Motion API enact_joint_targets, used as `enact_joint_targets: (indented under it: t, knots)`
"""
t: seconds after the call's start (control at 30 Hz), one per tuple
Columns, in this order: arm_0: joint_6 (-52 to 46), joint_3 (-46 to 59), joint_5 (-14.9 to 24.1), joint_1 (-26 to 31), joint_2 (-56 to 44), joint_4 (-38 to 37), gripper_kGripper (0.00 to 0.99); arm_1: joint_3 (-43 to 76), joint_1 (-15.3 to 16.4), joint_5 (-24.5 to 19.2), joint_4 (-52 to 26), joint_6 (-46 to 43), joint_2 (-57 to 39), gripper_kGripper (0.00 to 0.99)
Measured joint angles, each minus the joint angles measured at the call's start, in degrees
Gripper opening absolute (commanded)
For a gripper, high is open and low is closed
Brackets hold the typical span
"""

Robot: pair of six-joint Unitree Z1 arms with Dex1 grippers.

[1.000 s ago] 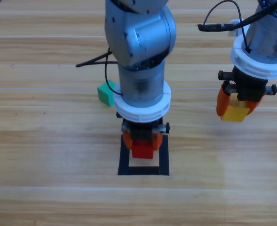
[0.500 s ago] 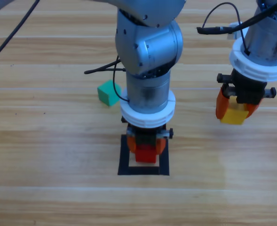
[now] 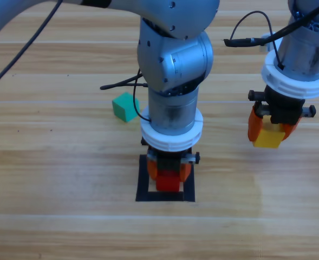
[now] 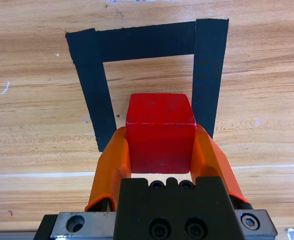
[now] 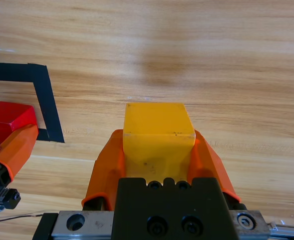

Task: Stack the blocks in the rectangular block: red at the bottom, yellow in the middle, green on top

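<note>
Three small plain cubes sit in view on a wooden worktop (image 3: pixel 51 162), one of each colour. Two grey arms reach down from the top. The left gripper (image 3: pixel 169 172) has its orange jaws closed on the small matte red cube (image 3: pixel 168 182), held inside the square outline of black tape (image 3: pixel 143 184) at its near side. The right gripper (image 3: pixel 269 130) hangs well to the right of the tape, its jaws clamped on the small yellow cube (image 3: pixel 268 138). The small teal-green cube (image 3: pixel 125 107) rests alone on the wood, left of the left arm, outside the tape.
</note>
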Motion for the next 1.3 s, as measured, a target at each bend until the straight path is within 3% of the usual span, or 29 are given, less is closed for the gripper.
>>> enact_joint_targets:
  t: [1.3]
  knots:
    - [-1.98,0.0,-0.46,0.93,0.0,-0.61,0.0,0.0,0.0,-0.32,0.0,-0.07,-0.25,0.0]
